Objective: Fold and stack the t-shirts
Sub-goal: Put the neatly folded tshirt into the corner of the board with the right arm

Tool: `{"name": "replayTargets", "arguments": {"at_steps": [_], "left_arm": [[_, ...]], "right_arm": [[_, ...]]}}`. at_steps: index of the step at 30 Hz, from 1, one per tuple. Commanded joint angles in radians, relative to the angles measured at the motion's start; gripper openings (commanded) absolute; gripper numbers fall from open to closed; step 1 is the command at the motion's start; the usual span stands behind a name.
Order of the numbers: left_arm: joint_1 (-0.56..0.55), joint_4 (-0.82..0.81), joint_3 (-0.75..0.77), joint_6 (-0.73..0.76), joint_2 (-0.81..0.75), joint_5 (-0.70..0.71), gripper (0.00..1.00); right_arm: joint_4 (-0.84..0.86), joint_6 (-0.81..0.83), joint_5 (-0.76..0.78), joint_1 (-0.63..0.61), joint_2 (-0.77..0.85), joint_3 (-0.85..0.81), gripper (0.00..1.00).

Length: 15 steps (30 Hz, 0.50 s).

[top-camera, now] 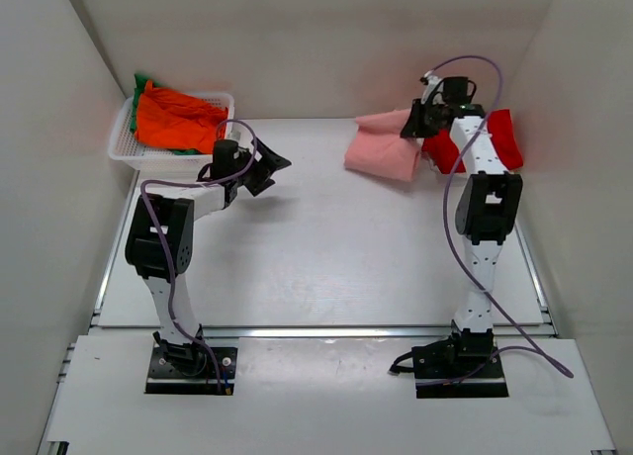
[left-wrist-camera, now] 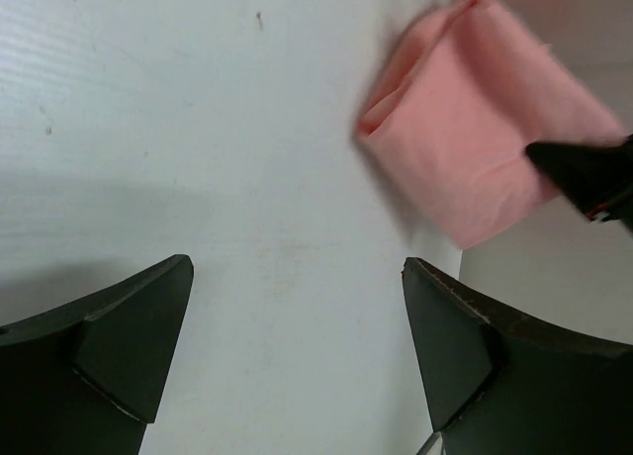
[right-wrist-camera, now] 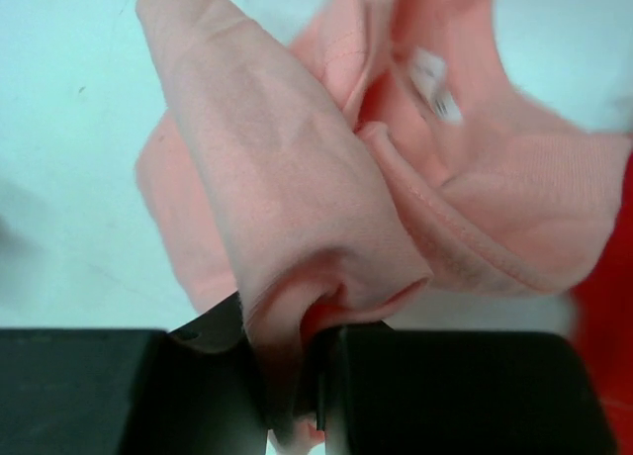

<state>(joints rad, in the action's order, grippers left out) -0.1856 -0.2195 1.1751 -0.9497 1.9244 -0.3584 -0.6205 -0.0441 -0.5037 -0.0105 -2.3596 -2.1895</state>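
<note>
Salmon-pink t-shirt (top-camera: 381,150): folded bundle at far right of table, long axis roughly left-right. Right gripper (right-wrist-camera: 297,376): jaws nearly closed, pinching bunched fold at bundle's right end; rest of shirt extends left from gripper, toward table centre. Red t-shirt (top-camera: 506,134) touches it on right. Left gripper (left-wrist-camera: 297,346): jaws wide, empty, over bare table, well apart; pink shirt lies to its right. Right arm far nearer. Orange t-shirt (top-camera: 173,124), green t-shirt (top-camera: 141,82) heaped in white basket (top-camera: 124,143), far left.
</note>
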Motion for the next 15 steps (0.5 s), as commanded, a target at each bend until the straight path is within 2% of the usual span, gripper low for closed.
{"name": "replayTargets", "arguments": {"at_steps": [1, 6, 10, 15], "left_arm": [[-0.008, -0.011, -0.04, 0.034, -0.054, -0.057, 0.99], [-0.014, 0.02, -0.051, 0.06, -0.064, -0.079, 0.99], [-0.011, 0.035, -0.08, 0.071, -0.079, -0.1, 0.98], [-0.021, 0.057, -0.08, 0.143, -0.1, -0.139, 0.98]], "right_arm": [[-0.024, 0.157, 0.076, 0.076, 0.135, -0.11, 0.0], [-0.001, 0.237, 0.168, 0.179, 0.165, -0.127, 0.0], [-0.01, 0.294, 0.234, 0.253, 0.111, -0.171, 0.0], [0.076, 0.4, 0.399, 0.271, 0.033, -0.168, 0.0]]}}
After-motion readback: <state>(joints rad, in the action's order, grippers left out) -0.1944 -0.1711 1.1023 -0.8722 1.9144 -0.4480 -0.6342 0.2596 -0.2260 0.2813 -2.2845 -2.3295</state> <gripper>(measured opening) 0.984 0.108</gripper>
